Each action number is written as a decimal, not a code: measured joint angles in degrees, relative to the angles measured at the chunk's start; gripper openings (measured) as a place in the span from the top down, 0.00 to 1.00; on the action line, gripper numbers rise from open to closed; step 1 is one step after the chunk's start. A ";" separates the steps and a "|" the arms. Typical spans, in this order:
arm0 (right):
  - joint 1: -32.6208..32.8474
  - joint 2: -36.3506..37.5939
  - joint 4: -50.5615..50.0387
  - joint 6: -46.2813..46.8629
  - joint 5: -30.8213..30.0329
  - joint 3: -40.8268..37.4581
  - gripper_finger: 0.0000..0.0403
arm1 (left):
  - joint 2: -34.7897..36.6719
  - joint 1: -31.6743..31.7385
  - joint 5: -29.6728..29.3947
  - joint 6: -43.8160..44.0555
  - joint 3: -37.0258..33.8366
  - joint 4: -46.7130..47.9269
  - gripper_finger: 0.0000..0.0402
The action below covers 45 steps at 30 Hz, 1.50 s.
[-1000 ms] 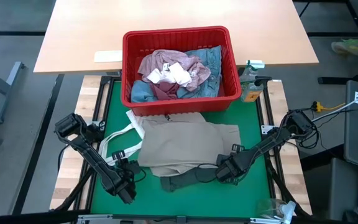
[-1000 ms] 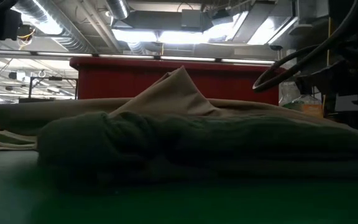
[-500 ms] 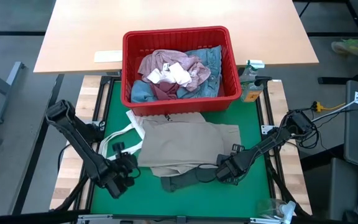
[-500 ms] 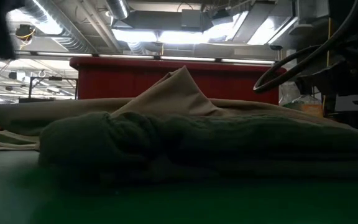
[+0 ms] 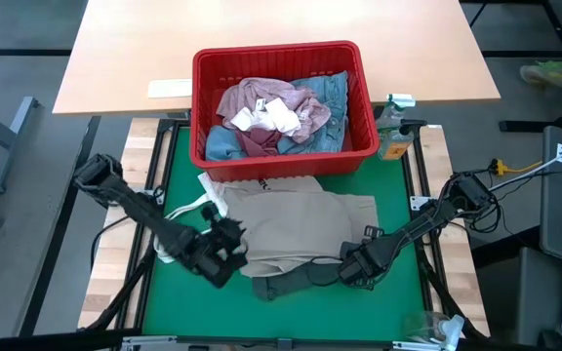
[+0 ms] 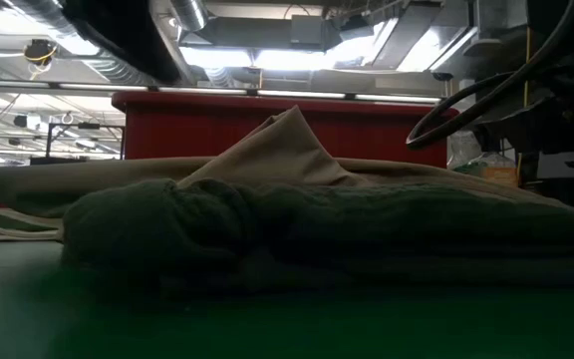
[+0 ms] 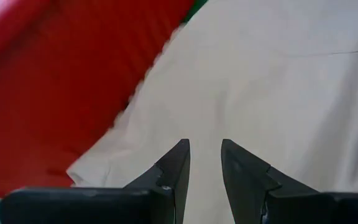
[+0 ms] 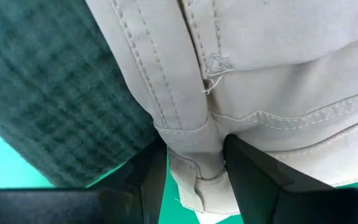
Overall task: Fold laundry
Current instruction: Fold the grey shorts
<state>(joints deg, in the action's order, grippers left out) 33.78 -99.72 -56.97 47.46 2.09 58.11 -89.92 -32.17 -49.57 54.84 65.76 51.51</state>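
A: What is changing at the left gripper point(image 5: 224, 244)?

B: It is swinging in from the mat's outer edge toward the trousers point(image 5: 296, 226); a second ago it was hanging well clear of them, beside the tote point(image 5: 191, 219). Its jaws are narrowing as it travels, standing slightly apart with nothing between them. Ahead of the jaws, pale cloth is filling the wrist view, with the basket point(image 5: 279, 60) beyond.

A: And the right gripper point(image 5: 359, 265)?

B: It is staying put, its jaws closed on a seamed edge of the trousers point(image 8: 272, 68), which is bunching between the fingers. The green top point(image 5: 296, 279) is lying just beside those jaws, under the trousers' near edge.

A: What is this meaning for the task?

B: Judging from the two positions, one side of the trousers is being pinned while the left arm is coming to take the opposite side, so a fold is being prepared but not yet begun. The pink top point(image 5: 266, 102), jeans point(image 5: 335, 93) and socks point(image 5: 266, 117) are waiting in the basket, well beyond both jaws
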 joint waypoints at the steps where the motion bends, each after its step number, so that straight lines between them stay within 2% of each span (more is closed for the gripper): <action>1: 0.00 0.00 0.00 0.00 0.00 0.00 0.59 | -0.01 1.61 1.86 0.00 0.00 0.01 0.78; 6: -0.02 0.00 0.05 0.08 -0.04 0.00 0.59 | -0.01 9.44 12.36 -1.38 0.00 0.04 0.78; 9: -0.02 0.00 0.09 0.11 -0.07 0.00 0.59 | -0.01 12.88 16.37 -3.83 -0.52 -0.53 0.78; 14: -0.02 -0.01 0.24 0.13 -0.09 0.00 0.59 | -0.05 15.89 17.21 -4.31 -4.23 -2.42 0.78; 25: -0.02 -0.02 0.35 0.22 -0.13 0.00 0.59 | -0.07 19.93 15.20 -3.94 -20.08 -12.65 0.78; 31: -0.02 -0.02 0.38 0.24 -0.14 0.00 0.59 | -0.07 21.55 15.20 -1.07 -25.70 -13.45 0.78; 38: -0.04 -0.02 0.36 0.24 -0.16 0.00 0.59 | -0.07 20.45 16.35 -1.33 -23.83 -9.33 0.78; 45: -0.04 -0.02 0.34 0.24 -0.13 0.00 0.59 | -0.07 17.25 20.80 -2.36 -13.38 5.66 0.78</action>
<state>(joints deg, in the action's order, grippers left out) 33.74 -99.74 -56.64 47.70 1.96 58.11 -90.00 -14.92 -28.77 52.47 52.37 57.16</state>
